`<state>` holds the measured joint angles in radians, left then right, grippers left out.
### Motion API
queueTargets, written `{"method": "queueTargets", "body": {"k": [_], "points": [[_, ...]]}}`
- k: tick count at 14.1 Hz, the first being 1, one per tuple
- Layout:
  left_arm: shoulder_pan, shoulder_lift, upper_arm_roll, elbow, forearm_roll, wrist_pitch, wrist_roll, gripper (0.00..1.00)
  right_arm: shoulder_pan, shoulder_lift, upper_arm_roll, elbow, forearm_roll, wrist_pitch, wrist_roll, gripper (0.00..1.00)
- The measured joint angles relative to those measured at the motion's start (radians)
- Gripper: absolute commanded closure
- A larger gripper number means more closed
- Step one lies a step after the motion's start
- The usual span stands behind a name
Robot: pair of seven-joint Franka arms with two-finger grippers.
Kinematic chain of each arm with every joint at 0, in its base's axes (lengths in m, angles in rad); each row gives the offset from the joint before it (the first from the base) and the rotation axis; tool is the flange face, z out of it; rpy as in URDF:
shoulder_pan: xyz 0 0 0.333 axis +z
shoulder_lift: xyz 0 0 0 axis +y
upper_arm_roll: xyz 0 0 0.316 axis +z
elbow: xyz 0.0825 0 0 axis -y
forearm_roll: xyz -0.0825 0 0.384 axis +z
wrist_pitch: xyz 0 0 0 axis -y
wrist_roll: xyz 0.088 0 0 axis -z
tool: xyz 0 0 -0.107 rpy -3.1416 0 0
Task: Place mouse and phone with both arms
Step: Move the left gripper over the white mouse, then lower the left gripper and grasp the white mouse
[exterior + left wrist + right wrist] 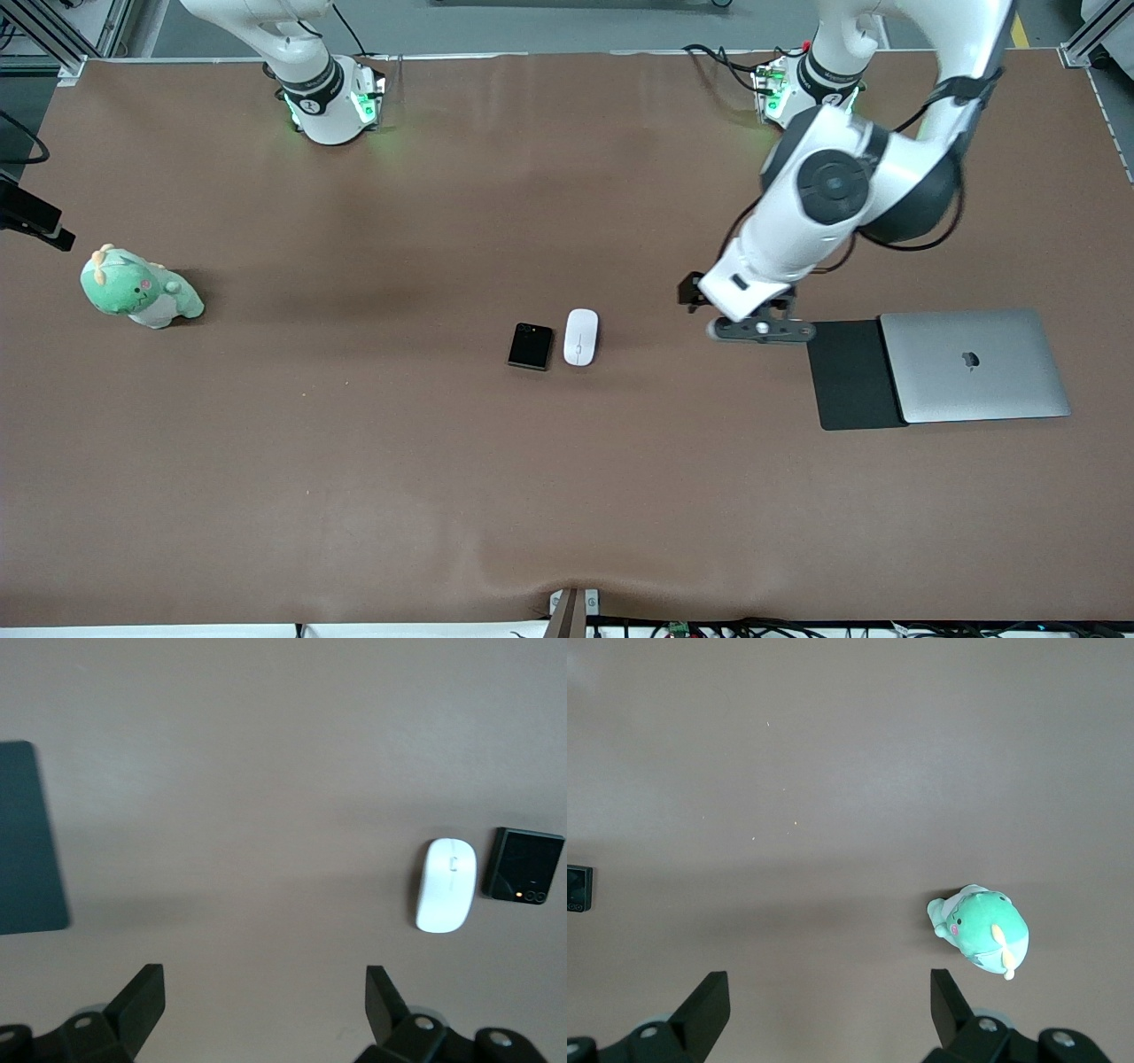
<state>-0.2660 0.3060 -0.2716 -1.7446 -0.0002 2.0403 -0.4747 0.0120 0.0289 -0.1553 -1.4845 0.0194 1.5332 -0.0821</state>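
Observation:
The white mouse [580,337] lies mid-table, right beside the black phone [531,346], which is on the side toward the right arm's end. Both show in the left wrist view: the mouse [446,884] and the phone [523,865]. My left gripper [760,330] hangs open and empty over bare table between the mouse and the black mat [852,376]; its own view shows it [266,985] wide open. My right gripper [830,988] is open and empty, high over bare table; its end shows at the far left edge of the front view. The phone's edge [578,888] shows in its view.
A closed silver laptop [974,365] lies partly on the black mat toward the left arm's end. A green plush toy [140,288] sits toward the right arm's end; it also shows in the right wrist view [980,930]. The table is brown.

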Motion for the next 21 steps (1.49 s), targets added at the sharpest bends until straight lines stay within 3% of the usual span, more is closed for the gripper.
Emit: {"method": "queueTargets", "body": {"k": [4,10,15,21], "points": [[-0.084,0.12,0.0,0.065,0.012,0.019,-0.086,0.0,-0.002,0.013,-0.003,0.0,0.0,0.0,0.0,0.0],[-0.224,0.299,0.0,0.103,0.128,0.127,-0.307,0.0,-0.003,0.013,-0.002,0.001,-0.025,0.003,0.0,0.0],[-0.261,0.431,0.002,0.209,0.133,0.161,-0.356,0.0,-0.003,0.013,-0.001,0.001,-0.028,0.004,-0.001,0.0],[-0.269,0.505,0.004,0.228,0.147,0.261,-0.356,0.0,-0.003,0.013,0.0,0.001,-0.028,0.004,-0.001,0.0]]}}
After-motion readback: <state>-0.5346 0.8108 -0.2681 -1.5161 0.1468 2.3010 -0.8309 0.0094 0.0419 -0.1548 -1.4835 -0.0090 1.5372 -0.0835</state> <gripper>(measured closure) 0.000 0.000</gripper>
